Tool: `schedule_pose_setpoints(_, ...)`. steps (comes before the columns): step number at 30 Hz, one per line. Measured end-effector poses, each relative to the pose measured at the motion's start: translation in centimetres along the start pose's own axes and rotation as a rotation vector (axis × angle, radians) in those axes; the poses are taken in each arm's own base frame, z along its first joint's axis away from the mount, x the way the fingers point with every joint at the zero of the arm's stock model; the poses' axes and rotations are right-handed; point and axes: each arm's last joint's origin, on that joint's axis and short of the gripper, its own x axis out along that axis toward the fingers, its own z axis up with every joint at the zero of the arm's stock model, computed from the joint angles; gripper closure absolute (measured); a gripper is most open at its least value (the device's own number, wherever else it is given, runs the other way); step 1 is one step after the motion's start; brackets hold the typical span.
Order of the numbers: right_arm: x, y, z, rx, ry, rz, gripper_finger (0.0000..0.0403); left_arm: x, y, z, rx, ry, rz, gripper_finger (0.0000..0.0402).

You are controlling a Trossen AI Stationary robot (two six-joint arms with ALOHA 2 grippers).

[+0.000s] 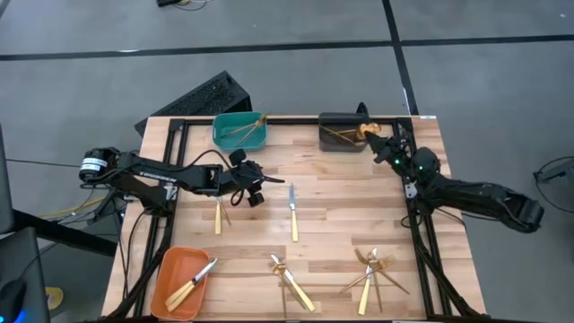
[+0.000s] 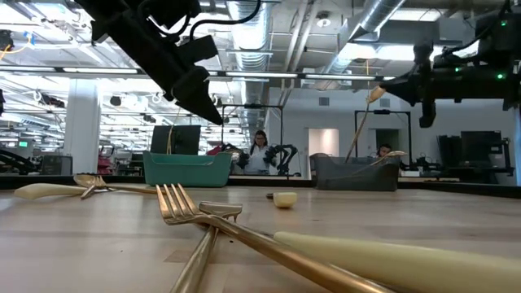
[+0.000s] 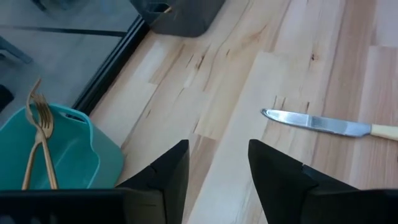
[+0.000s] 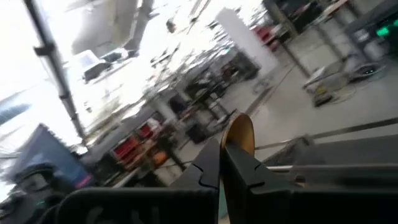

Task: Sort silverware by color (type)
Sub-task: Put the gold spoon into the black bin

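My right gripper (image 1: 375, 136) is shut on a gold spoon (image 1: 365, 131) above the dark grey bin (image 1: 345, 142) at the far edge, where another gold piece (image 1: 336, 135) lies. My left gripper (image 1: 269, 182) hangs open over the table's middle, with nothing between its fingers (image 3: 171, 171). Just beyond it a knife (image 3: 323, 124) with a silver blade lies flat on the wood. The teal bin (image 1: 239, 136) at the far left holds gold forks (image 3: 38, 134). The orange bin (image 1: 176, 289) at the near left holds knives (image 1: 193, 285). My right gripper pinches the spoon between its two fingers (image 4: 208, 168). The spoon's bowl (image 4: 239, 134) sticks out past the fingertips, and a gold strip (image 4: 222, 186) runs back between them. The gripper points slightly upward toward the far edge. The spoon is lifted clear, above the dark grey bin.
Loose gold pieces lie near the left gripper (image 1: 218, 215), at the near edge (image 1: 291, 280) and at the near right (image 1: 372, 269). Black frame rails (image 1: 421, 242) run along the table's sides. A black box (image 1: 206, 94) lies beyond the far left corner.
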Motion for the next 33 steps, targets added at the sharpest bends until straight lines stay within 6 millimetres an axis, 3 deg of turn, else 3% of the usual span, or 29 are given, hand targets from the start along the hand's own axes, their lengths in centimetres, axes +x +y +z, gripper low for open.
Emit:
schedule_pose_setpoints(16, 0.5, -1.2, 0.3, 0.118, -0.017, -0.061, 0.0372, 0.0, 0.1, 0.0, -0.003, -0.004, 0.01, 0.0248)
schedule_pose_setpoints(33, 1.4, -3.6, -0.4, 0.338, -0.135, -0.322, 0.0359, 0.0, 0.1, 0.0, -0.002, -0.004, 0.022, 0.0248)
